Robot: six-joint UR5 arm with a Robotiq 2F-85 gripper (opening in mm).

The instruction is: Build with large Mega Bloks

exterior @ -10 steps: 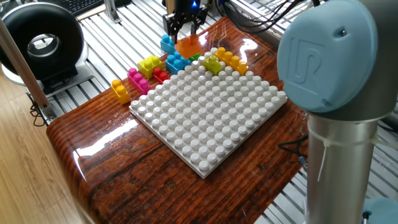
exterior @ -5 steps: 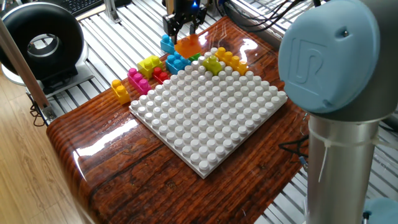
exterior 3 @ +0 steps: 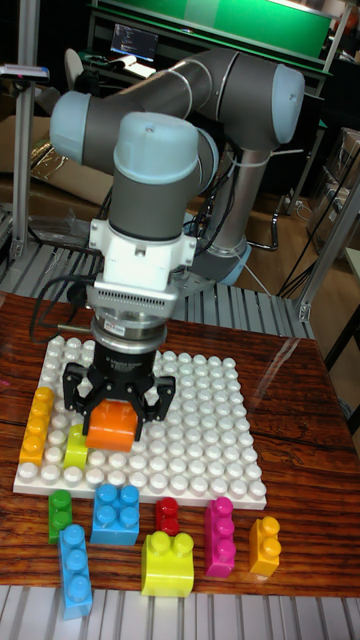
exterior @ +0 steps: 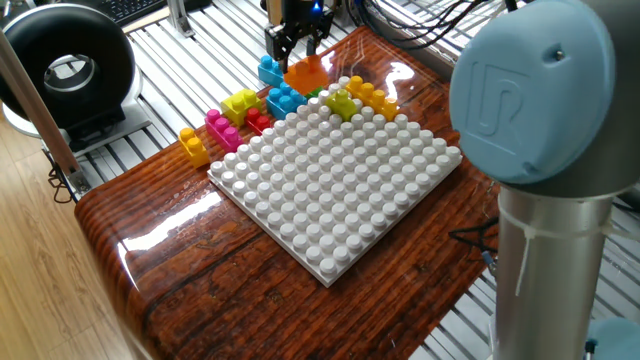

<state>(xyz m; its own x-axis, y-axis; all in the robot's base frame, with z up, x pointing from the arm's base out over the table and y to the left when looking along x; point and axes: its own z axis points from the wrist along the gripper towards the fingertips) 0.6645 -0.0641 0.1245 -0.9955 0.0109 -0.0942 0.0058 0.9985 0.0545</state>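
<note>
My gripper (exterior 3: 112, 412) is shut on an orange brick (exterior 3: 110, 425) and holds it well above the table, near the front-left corner of the white baseplate (exterior 3: 200, 440). In the fixed view the gripper (exterior: 298, 48) and its orange brick (exterior: 306, 73) hang over the far corner. An orange long brick (exterior 3: 38, 425) and a lime brick (exterior 3: 77, 446) sit on the plate's left edge. Loose on the table lie a green (exterior 3: 60, 513), a blue (exterior 3: 117, 512), a light blue (exterior 3: 75, 568), a red (exterior 3: 167, 515), a yellow (exterior 3: 168, 563), a magenta (exterior 3: 219, 536) and a small orange brick (exterior 3: 265, 546).
The baseplate (exterior: 340, 180) fills less than half of the wooden tabletop (exterior: 200, 270). A black round device (exterior: 65, 70) stands off the table's left side. The arm's big grey joint (exterior: 530, 90) blocks the right of the fixed view. Cables run behind the table.
The gripper and the orange brick have hardly moved. The grey arm joint in the foreground has shifted slightly to the right.
</note>
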